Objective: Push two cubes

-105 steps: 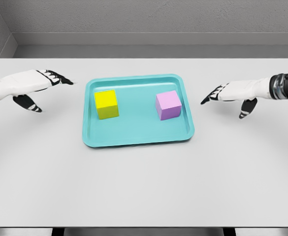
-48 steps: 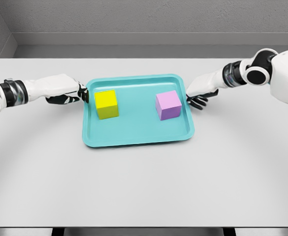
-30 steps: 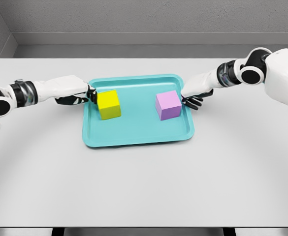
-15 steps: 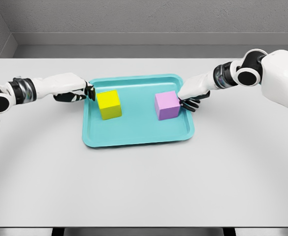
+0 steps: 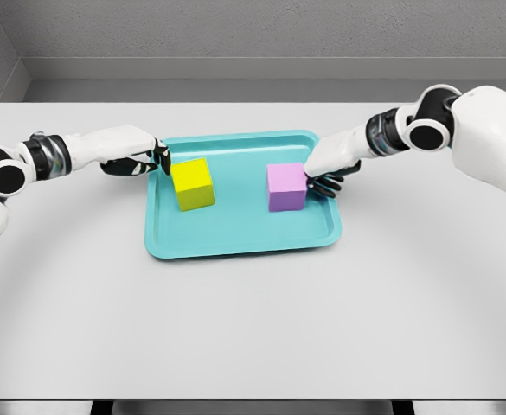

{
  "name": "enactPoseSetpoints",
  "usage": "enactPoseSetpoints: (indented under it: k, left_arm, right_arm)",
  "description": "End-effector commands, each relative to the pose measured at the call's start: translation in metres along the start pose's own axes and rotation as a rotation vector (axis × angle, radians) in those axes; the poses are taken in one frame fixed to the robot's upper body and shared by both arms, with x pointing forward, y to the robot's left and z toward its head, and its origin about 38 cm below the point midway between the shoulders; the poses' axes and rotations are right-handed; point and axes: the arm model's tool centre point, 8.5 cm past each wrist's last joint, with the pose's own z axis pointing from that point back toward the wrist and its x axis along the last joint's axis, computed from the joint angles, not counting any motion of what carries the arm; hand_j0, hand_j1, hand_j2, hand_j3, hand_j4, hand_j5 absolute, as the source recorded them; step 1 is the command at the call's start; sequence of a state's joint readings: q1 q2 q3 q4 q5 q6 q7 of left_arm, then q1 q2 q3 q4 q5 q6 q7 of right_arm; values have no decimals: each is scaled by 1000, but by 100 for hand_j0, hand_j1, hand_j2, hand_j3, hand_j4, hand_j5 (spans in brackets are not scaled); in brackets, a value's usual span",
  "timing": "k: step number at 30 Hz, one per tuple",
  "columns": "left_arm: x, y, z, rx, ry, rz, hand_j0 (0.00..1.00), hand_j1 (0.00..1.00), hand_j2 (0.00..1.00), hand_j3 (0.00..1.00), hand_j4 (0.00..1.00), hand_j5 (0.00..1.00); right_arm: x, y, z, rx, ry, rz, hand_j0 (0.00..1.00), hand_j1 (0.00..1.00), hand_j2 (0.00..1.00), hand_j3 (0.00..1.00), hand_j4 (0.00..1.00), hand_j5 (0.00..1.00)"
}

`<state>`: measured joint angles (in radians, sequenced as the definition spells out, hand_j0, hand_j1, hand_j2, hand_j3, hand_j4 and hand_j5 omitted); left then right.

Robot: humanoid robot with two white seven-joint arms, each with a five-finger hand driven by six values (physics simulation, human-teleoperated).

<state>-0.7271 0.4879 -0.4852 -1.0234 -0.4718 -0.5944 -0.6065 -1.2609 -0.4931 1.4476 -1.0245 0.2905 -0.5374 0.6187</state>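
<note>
Pink cube (image 5: 286, 188) has slid toward tray (image 5: 240, 238) centre.
Right hand (image 5: 325, 168), fingers curled, touches it; left hand (image 5: 137, 154), curled, beside yellow cube (image 5: 192, 182).

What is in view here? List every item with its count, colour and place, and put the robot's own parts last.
table: one, white, fills most of the view, with a grey wall behind.
tray: one, teal, on the table at centre, slightly toward the back.
yellow cube: one, yellow, inside the tray on its left side.
purple cube: one, light purple, inside the tray, right of centre.
left hand: one, white with black fingers, at the tray's left rim, fingers curled, close to the yellow cube's upper left corner.
right hand: one, white with black fingers, over the tray's right side, fingers curled against the purple cube's right face.
</note>
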Motion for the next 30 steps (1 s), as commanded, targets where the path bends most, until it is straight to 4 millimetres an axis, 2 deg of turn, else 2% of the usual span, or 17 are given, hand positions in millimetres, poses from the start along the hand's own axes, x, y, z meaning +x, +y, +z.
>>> enactPoseSetpoints:
  k: [1, 11, 16, 20, 24, 30]
  left_arm:
    - [3, -5, -5, -23, -11, -18, 49, 49, 49, 49, 49, 49]
    - [10, -5, -13, -18, -32, -13, 48, 48, 48, 48, 48, 48]
    - [2, -3, -1, -15, -10, -18, 48, 48, 48, 48, 48, 48]
    - [5, 1, -2, -6, -19, -22, 48, 48, 48, 48, 48, 48]
    - [12, 14, -1, 15, -35, -51, 49, 49, 49, 49, 49, 49]
    - [13, 17, 3, 23, -39, -60, 49, 49, 49, 49, 49, 49]
  right_arm:
    - [4, -2, -4, -5, -15, 6, 11, 11, 11, 11, 11, 11]
    - [8, -8, -8, -11, -25, 15, 11, 11, 11, 11, 11, 11]
    - [11, -13, -10, -15, -29, 21, 11, 11, 11, 11, 11, 11]
    - [11, -13, -9, -15, -28, 22, 11, 11, 11, 11, 11, 11]
    - [12, -17, -10, -19, -30, 29, 11, 11, 11, 11, 11, 11]
    - [12, -18, -10, -19, -26, 26, 11, 11, 11, 11, 11, 11]
